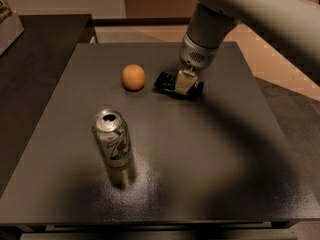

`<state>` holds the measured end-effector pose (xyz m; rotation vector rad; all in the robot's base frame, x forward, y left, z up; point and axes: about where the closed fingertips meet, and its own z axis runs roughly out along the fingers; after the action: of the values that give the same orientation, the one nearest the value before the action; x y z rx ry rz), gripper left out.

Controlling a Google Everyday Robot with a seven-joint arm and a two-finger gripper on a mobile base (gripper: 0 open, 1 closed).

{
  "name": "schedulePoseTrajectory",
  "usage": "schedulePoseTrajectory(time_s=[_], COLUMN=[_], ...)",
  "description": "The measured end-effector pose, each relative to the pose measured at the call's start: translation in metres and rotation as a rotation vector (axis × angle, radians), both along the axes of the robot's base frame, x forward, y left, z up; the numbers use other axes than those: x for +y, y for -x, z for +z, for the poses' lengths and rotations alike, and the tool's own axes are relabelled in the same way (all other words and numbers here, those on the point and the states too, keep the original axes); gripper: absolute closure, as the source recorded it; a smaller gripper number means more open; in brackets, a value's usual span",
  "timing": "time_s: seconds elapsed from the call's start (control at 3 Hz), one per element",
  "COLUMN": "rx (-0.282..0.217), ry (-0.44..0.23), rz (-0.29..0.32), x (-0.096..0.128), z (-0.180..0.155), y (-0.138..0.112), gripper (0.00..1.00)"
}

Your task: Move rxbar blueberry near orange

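Scene is dim overall, with a warm cast. The table [225, 174] is dark and matte. Its near half carries a broad soft sheen, with speckled glare just right of and below the 7up can [112, 138]. The can's top rim catches a bright highlight, and a dark patch lies on the table at its near side. The arm [260, 9] is pale on top and dark underneath, and a wide soft shadow curves across the table's right half. The gripper [184, 83] sits low over the far centre, on the rxbar blueberry [165, 81], whose dark wrapper nearly merges with the tabletop. The orange [133, 77] is brightest on top, with a thin shadow beneath. The floor at upper right is brighter and shows blocky mottling.
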<state>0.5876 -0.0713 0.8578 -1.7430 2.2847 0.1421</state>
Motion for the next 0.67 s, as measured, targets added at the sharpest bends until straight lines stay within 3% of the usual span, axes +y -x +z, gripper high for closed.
schedulePoseTrajectory(time_s=[0.67], rx=[0.007], ry=[-0.004], rz=[0.003], x=[0.0094], z=[-0.0127], y=[-0.0091], gripper=[0.13])
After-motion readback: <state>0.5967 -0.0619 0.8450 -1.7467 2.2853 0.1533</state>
